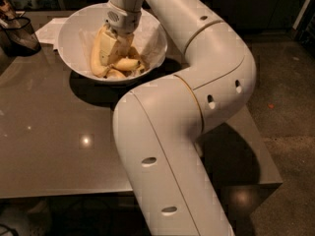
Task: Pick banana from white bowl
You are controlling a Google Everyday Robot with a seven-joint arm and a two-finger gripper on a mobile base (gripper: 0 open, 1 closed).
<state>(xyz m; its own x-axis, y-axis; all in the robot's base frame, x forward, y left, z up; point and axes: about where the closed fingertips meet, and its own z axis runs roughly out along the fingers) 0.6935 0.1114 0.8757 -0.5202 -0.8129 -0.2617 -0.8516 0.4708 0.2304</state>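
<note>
- Gripper (112,52) time: it is down inside the white bowl (74,31), right on top of the pile of fruit.
- I cannot tell if the gripper is grasping a banana or has let go. Its tip is mixed in with the yellow fruit.
- The banana (126,64) lies in the bowl, just to the right of the gripper and a bit closer to us. It is fat, bent and deep yellow, with a dark tip.
- It is near the gripper, but I cannot tell if they touch.
- A longer banana (95,60) lies along the left side of the pile, next to the gripper.
- More bits of fruit sit low in the bowl, under these two.
- The bowl is big, round and shiny. It sits at the far end of the worktop (59,132).
- The worktop is grey and smooth, and a small light spot shines on it.
- The big white arm (197,82) comes up from the bottom, bends on the right and reaches over into the bowl.
- A dark cup (19,33) stands at the far left, apart from the bowl.
- A white sheet of paper (49,29) lies flat between the cup and the bowl.
</note>
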